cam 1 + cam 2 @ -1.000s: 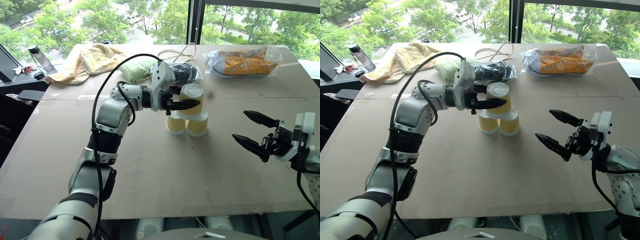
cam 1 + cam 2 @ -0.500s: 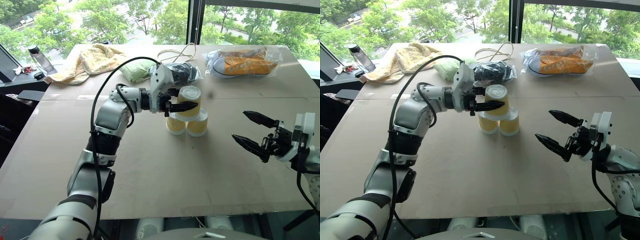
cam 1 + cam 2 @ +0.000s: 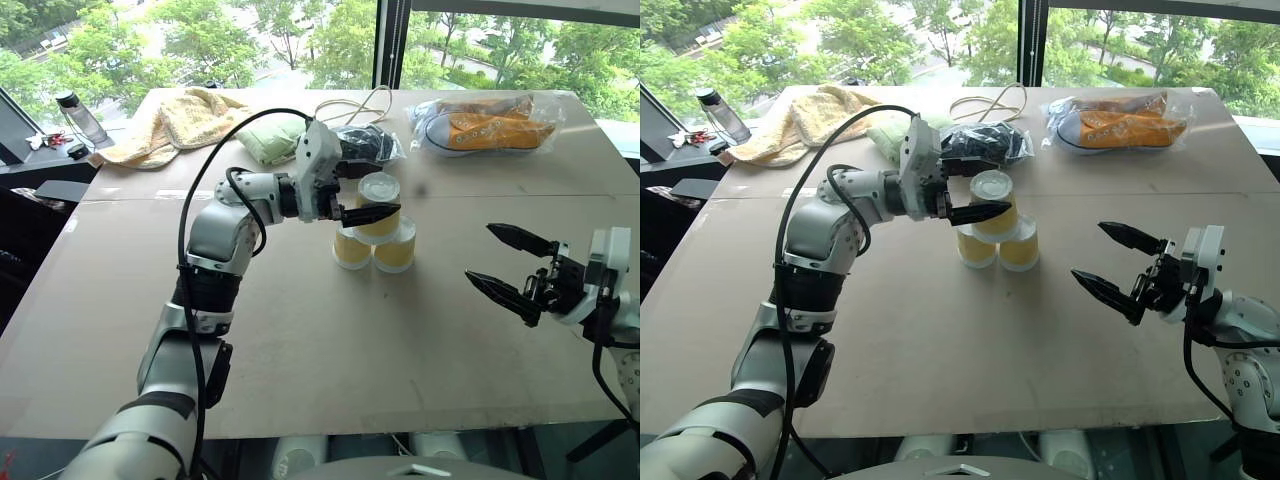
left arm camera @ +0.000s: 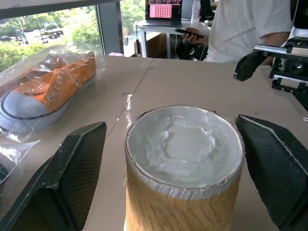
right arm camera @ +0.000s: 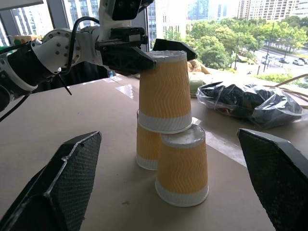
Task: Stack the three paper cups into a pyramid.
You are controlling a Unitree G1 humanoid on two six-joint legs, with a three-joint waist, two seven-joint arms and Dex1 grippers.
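A wide brown cardboard-covered table [image 3: 300, 340] stands before tall windows with green trees outside. At its far side lie a yellow towel [image 3: 180, 120], a pale green cloth [image 3: 268, 140], a black bagged bundle [image 3: 368, 145], a coiled cable [image 3: 360, 103] and an orange shoe in a clear bag [image 3: 490, 122]; a dark bottle [image 3: 80, 117] stands off the left edge. Near the table's middle the 3 paper cups [image 3: 378, 228] stand upside down as the pyramid [image 5: 168, 144]: 2 touching side by side, 1 resting on both, all with yellow-orange ribbed sides, white rims and white flat bases. The left gripper [image 3: 368, 198] reaches level toward the top cup, its black fingers [image 4: 72, 178] spread wide on either side with a gap at each, holding nothing. The right gripper [image 3: 508, 262] hovers well apart, to the right of the pyramid, jaws wide and empty. The left wrist view adds a person in a white shirt [image 4: 245, 26] at a desk with a laptop [image 4: 163, 9]; the right wrist view shows the top cup straddling the 2 bases.
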